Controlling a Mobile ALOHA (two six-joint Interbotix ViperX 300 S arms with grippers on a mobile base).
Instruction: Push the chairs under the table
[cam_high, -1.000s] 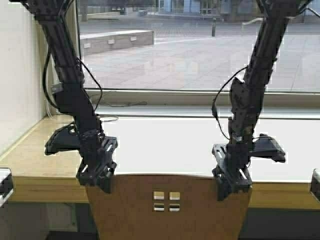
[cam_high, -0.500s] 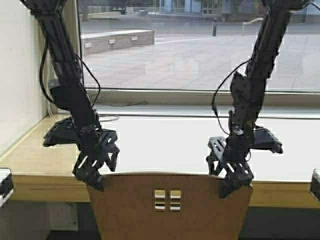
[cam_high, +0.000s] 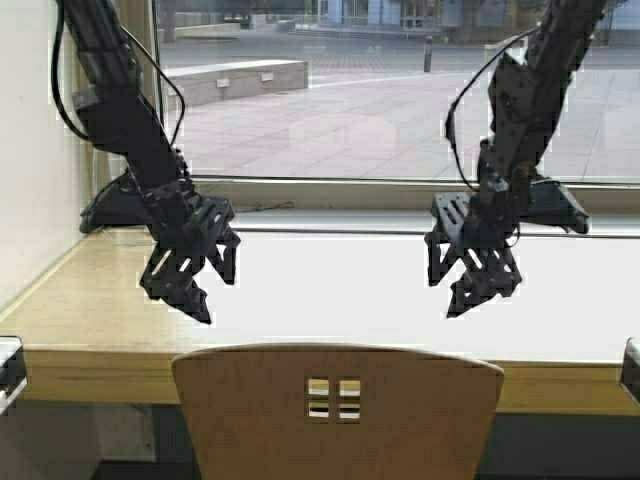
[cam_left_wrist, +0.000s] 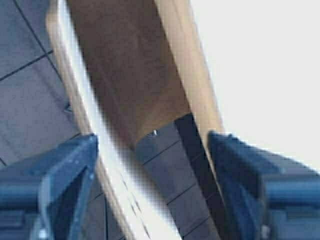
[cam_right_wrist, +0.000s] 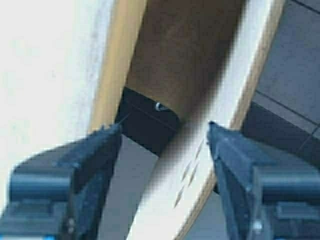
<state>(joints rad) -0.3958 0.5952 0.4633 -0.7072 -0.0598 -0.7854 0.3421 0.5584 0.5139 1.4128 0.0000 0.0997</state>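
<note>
Left gripper (cam_high: 193, 283) and right gripper (cam_high: 470, 282), fingers spread and released, above the counter (cam_high: 80, 320); chair (cam_high: 338, 415) backrest below them.

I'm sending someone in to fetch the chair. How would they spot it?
Find the long pale table beneath the window. The chair stands at its front edge, centred below both raised grippers. It is light-brown plywood, with four small square cutouts in its curved backrest.

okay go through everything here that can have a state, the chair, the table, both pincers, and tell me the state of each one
chair: upright, backrest close against the table's front edge, nothing touching it.
table: nothing resting on the visible top.
left pincer: open, empty, raised above the tabletop.
right pincer: open, empty, raised above the tabletop.
</note>
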